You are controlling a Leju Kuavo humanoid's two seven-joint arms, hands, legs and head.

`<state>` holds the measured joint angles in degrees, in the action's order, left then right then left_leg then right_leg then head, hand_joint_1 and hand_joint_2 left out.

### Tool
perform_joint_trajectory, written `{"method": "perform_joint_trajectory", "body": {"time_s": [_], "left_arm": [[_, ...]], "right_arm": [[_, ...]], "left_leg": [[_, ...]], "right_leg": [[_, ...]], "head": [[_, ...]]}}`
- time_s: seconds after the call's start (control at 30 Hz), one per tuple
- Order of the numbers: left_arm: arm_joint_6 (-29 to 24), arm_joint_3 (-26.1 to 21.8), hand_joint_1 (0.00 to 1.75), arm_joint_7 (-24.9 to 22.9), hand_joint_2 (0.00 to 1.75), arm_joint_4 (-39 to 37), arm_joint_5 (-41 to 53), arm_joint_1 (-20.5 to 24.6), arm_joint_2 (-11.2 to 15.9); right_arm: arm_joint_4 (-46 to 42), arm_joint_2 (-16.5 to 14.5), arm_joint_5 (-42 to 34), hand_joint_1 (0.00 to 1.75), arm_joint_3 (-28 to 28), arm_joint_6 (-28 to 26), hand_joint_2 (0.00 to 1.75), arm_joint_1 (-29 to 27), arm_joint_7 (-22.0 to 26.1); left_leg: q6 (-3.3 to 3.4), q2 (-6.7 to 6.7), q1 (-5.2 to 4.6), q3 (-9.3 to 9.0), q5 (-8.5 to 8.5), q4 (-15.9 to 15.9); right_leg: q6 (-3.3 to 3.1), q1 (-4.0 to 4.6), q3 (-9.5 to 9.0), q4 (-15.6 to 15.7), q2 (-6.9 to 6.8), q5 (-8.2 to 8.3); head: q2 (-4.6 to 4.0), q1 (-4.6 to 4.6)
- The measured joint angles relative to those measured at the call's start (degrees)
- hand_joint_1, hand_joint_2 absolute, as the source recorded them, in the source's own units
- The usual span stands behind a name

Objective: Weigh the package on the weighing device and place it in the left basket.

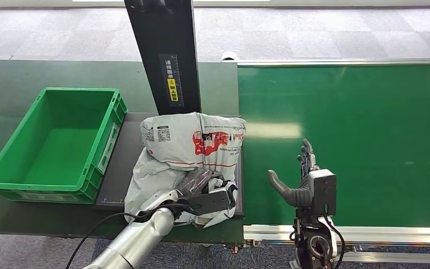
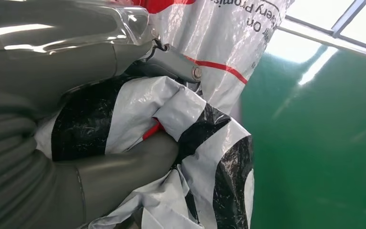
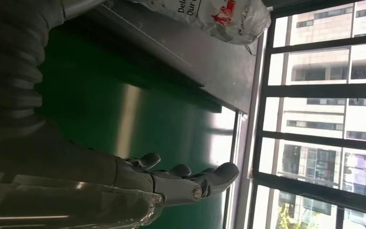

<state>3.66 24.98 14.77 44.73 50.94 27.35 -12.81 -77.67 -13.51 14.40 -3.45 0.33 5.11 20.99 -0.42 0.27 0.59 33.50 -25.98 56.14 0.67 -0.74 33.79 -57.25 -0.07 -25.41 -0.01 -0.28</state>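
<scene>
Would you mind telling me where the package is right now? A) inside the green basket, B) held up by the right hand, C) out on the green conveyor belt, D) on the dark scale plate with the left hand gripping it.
D: the package lies on the dark scale plate beside the basket, its near end gripped by the left hand.

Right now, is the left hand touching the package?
Touching: the left wrist view shows the left hand with its thumb pressed into the package.
</scene>
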Motion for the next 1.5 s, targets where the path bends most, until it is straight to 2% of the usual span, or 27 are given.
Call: {"method": "perform_joint_trajectory", "body": {"time_s": [0.2,0.33,0.53,0.67,0.87,1.13,1.3,1.43,1.5], "left_arm": [[-5.1,-0.7,1.75,6.0,1.75,6.4,-4.1,-4.0,0.1],[-5.9,-1.4,1.75,6.5,1.75,11.2,-5.2,-5.6,0.2],[-6.6,-1.9,1.75,7.6,1.75,14.1,-6.1,-6.9,0.3],[-9.0,-3.4,1.75,13.8,1.75,17.8,-14.4,-8.7,0.3],[-12.8,-6.6,1.75,21.1,1.75,28.7,-25.9,-11.8,0.5],[-28.2,-10.4,1.75,24.4,1.75,39.3,-24.0,-12.2,1.3],[-41.0,-12.3,1.75,25.1,1.75,42.0,-18.5,-10.6,2.7],[-43.2,-16.3,1.75,25.1,1.75,42.7,-7.6,-8.9,3.1],[-43.3,-18.4,1.75,25.1,1.75,43.0,-5.6,-8.1,3.1]], "right_arm": [[4.2,0.0,0.6,0.00,0.0,2.2,1.75,0.2,-3.7],[6.2,0.0,0.4,0.00,0.0,2.7,1.75,0.5,-3.9],[7.4,0.1,0.3,0.00,0.0,3.0,1.75,0.9,-3.7],[8.0,0.3,-0.3,0.00,0.5,3.9,1.75,1.1,-1.3],[9.3,0.7,-0.4,0.00,3.0,5.1,1.75,2.6,3.6],[10.5,0.8,-1.0,0.00,4.4,5.4,1.75,4.1,5.5],[11.4,1.0,-2.0,0.00,4.5,5.4,1.75,4.3,6.9],[11.7,1.2,-2.6,0.00,5.1,5.0,1.75,3.9,7.4],[11.7,1.4,-2.7,0.00,5.3,4.9,1.75,3.6,7.4]], "left_leg": [[0.00,0.00,0.00,0.08,0.00,0.0],[0.00,-0.01,0.00,0.12,0.00,0.0],[0.00,0.00,0.00,0.12,0.00,0.0],[0.00,0.01,0.00,0.13,0.00,0.0],[0.00,0.02,0.01,0.16,0.00,0.0],[0.00,0.01,0.01,0.15,0.01,0.0],[-0.01,0.00,0.01,0.15,0.01,0.0],[-0.01,0.03,0.01,0.13,0.01,0.0],[-0.01,0.05,0.01,0.12,0.01,0.0]], "right_leg": [[0.00,0.00,0.09,0.0,0.00,0.00],[0.00,0.00,0.12,0.0,-0.01,-0.01],[0.00,0.00,0.13,0.0,-0.01,-0.01],[0.00,0.00,0.14,0.0,-0.01,-0.01],[-0.01,0.01,0.18,0.0,-0.01,-0.01],[-0.01,0.01,0.17,0.0,-0.01,-0.01],[-0.01,0.01,0.17,0.0,-0.01,-0.01],[-0.01,0.01,0.17,0.0,0.00,-0.01],[-0.01,0.01,0.17,0.0,0.00,-0.01]], "head": [[0.00,0.01],[0.01,-0.01],[-0.01,0.00],[0.01,0.00],[-0.01,0.00],[-0.01,0.00],[0.00,0.01],[0.00,0.01],[0.00,0.00]]}}
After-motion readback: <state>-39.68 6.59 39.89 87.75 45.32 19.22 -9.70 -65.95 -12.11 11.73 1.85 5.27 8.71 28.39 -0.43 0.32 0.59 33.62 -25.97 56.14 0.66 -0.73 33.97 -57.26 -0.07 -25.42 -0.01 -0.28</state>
